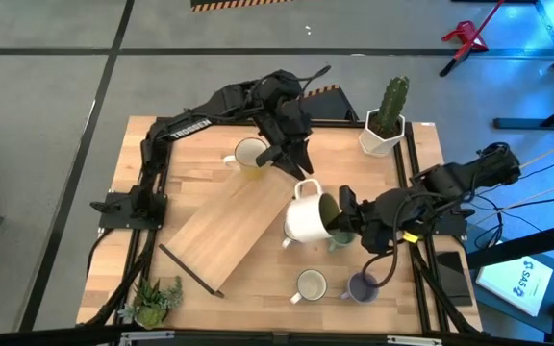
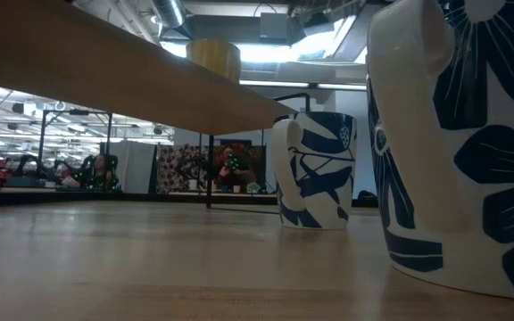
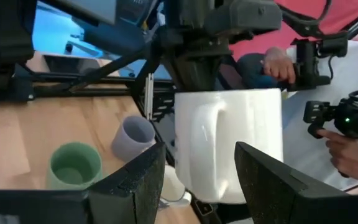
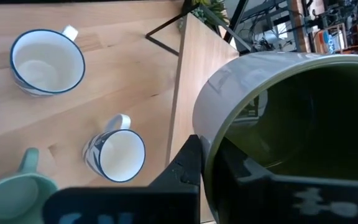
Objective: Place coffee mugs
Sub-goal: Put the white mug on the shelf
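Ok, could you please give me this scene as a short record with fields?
right gripper: shut on the rim of the olive-lined mug
left gripper: open, pointing at that mug
mug position: at the wooden board edge
other mugs: teal mug, lavender mug, white mug, cream mug
corner: cactus pot

A raised wooden board lies slanted across the butcher-block table. A cactus in a white hexagonal pot stands at the far right corner. A small green plant sits at the near left corner.
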Tool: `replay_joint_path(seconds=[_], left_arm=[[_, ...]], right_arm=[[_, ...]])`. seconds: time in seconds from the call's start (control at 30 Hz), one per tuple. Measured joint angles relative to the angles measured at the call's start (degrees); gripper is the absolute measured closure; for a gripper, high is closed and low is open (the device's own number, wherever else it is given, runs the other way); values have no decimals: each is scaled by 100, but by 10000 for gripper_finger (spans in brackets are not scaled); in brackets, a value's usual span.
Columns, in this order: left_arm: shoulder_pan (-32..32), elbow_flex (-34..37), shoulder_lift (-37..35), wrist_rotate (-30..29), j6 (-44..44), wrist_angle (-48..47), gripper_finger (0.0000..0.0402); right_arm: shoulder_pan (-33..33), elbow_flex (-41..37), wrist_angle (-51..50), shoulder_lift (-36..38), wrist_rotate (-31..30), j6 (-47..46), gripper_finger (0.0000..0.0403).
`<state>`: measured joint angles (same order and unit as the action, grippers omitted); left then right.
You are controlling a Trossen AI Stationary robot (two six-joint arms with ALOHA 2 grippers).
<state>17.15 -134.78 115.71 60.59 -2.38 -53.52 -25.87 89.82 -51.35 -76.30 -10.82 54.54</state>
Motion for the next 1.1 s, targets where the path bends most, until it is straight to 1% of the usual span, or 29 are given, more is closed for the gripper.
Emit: replay_joint_path(seconds=[0.2, 0.3, 0.4, 0.53, 0.87, 1.0, 1.1], left_arm=[[-66, -6, 108, 357, -178, 8, 214], [-76, -6, 104, 429, -321, -1, 214], [-75, -6, 104, 429, -305, -171, 214], [-122, -6, 104, 402, -8, -508, 214], [-260, -6, 104, 251, 257, -559, 222], [-260, -6, 104, 101, 297, -559, 240], [-260, -6, 104, 99, 353, -559, 273]], right_arm=[[0, 0, 24, -169, 38, 0, 403], [0, 0, 43, -220, 35, 0, 403], [0, 0, 95, -231, 9, 0, 403], [0, 0, 197, -240, -57, -2, 403], [0, 0, 198, -240, -116, 3, 403], [0, 0, 198, -240, -75, 4, 403], [0, 0, 198, -240, -40, 4, 403]])
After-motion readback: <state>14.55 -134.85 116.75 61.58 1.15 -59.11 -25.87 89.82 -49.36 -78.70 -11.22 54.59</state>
